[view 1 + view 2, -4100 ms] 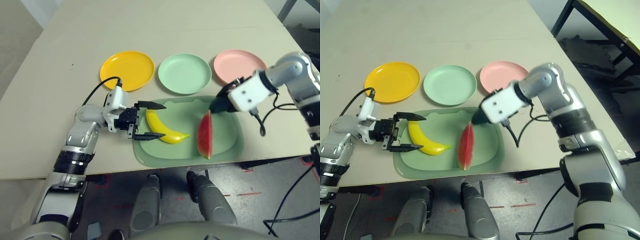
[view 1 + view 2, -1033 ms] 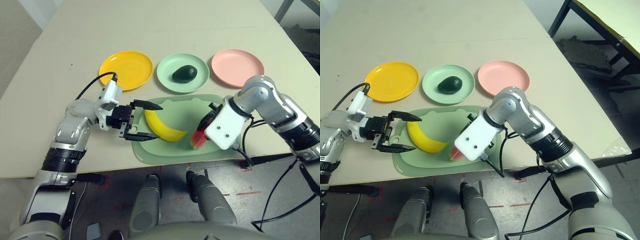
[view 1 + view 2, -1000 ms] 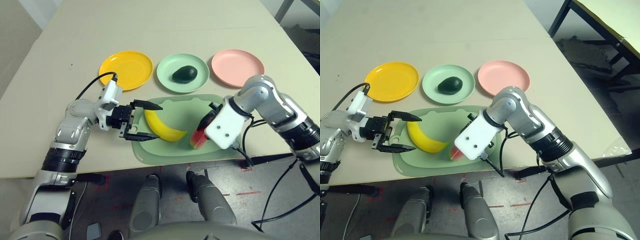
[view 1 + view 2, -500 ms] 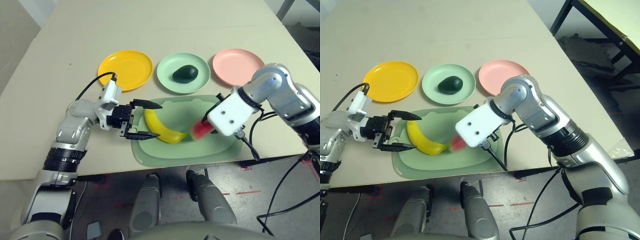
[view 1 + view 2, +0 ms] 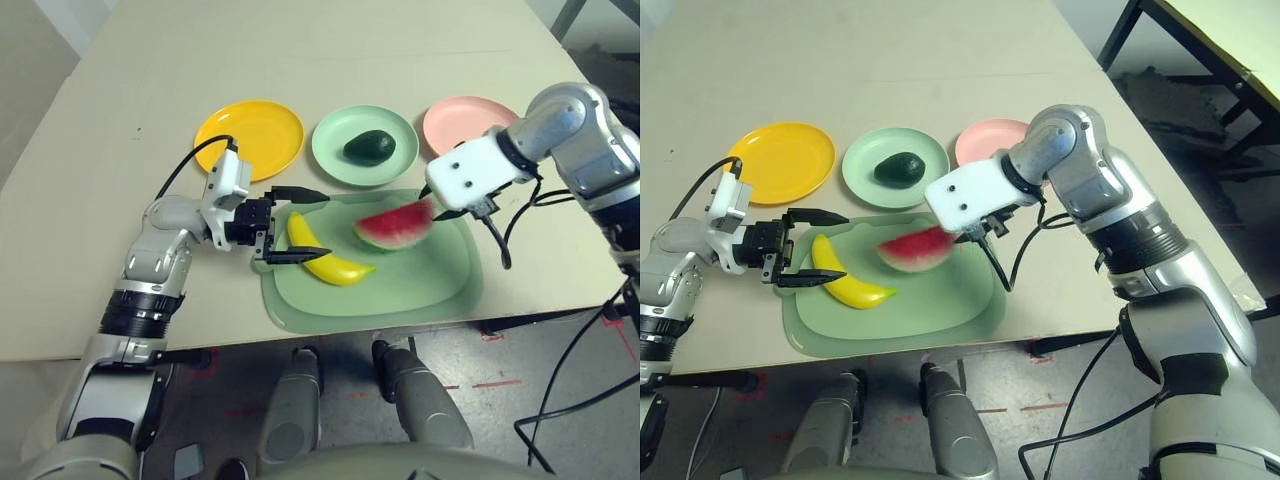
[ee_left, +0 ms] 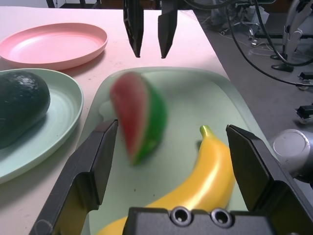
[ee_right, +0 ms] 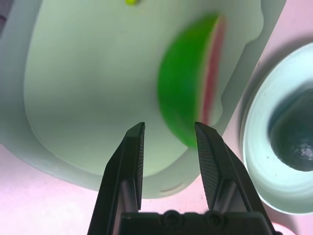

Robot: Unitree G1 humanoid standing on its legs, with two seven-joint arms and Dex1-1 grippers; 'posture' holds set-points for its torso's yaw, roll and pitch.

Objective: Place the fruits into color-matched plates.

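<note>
1. We see the right gripper (image 5: 438,212) pointing steeply down over the far right part of the mat (image 5: 420,285). Its fingers (image 7: 208,156) are drawn close together, with a narrow gap between them and nothing in it.
2. The watermelon (image 5: 393,226) appears blurred just below those fingertips and apart from them, over the mat. Its red flesh faces the plates and its green rind faces the robot. We cannot tell whether it rests on the mat.
3. The left gripper (image 5: 322,227) lies nearly level at the mat's left edge, pointing right. Its fingers (image 6: 93,166) are spread wide.
4. The banana (image 5: 325,255) lies on the mat. Its near end sits between the spread left fingers, and we see no contact.
5. The avocado (image 5: 369,146) sits in the green plate (image 5: 330,150), the middle one of the row beyond the mat.
6. The yellow plate (image 5: 250,138) stands left of it and the pink plate (image 5: 455,118) right of it, partly behind the right arm. All rest on the beige table (image 5: 150,60).
</note>
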